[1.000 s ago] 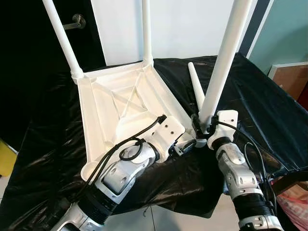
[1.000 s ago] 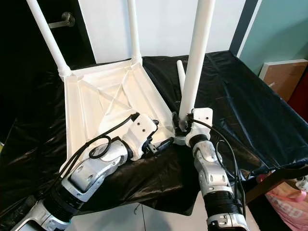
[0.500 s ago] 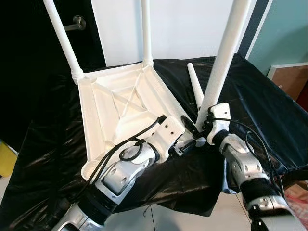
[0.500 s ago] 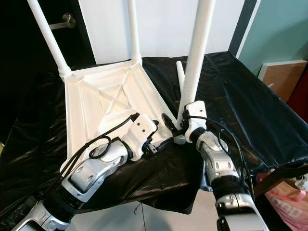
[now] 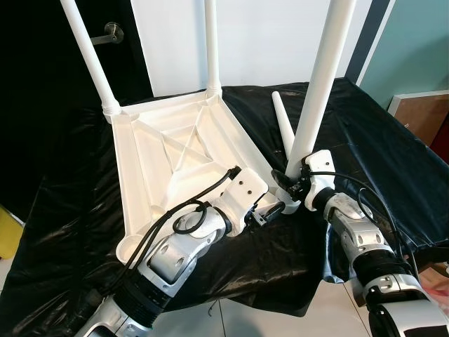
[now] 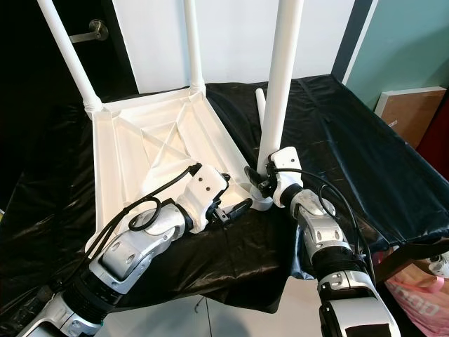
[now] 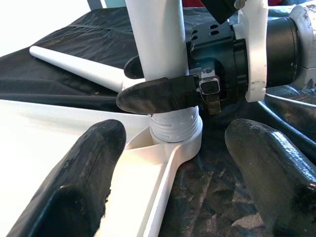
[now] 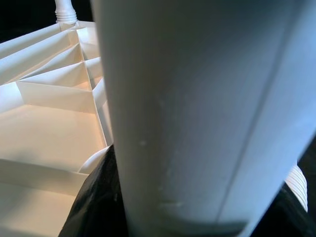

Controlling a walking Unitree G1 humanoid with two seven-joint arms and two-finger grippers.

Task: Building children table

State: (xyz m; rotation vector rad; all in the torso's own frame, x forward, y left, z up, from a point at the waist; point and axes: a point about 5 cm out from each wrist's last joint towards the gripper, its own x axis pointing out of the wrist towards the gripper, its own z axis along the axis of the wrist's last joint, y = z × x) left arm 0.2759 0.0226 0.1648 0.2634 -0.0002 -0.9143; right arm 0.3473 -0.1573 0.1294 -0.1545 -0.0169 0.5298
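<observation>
A white children's table top (image 5: 175, 154) lies upside down on a black sheet (image 5: 365, 133). Two legs stand screwed in at its far corners (image 5: 88, 53) (image 5: 212, 42). A third leg (image 5: 319, 84) stands in the near right corner socket (image 7: 175, 133). My right gripper (image 5: 288, 182) is shut on this leg just above the socket; one of its fingers (image 7: 158, 94) wraps the leg. My left gripper (image 7: 177, 182) is open, its fingers (image 7: 84, 182) straddling the same corner from the front. A loose fourth leg (image 5: 283, 123) lies on the sheet behind.
The black sheet hangs over the front edge of the work surface (image 5: 266, 288). A dark door with a handle (image 5: 112, 29) stands at the back left, a brown board (image 5: 421, 112) at the right. A tiled floor (image 5: 231, 319) shows below.
My right wrist has turned around the base of the near leg, with the forearm swinging to the right. The leg now stands a little straighter. The left arm has stayed put.
</observation>
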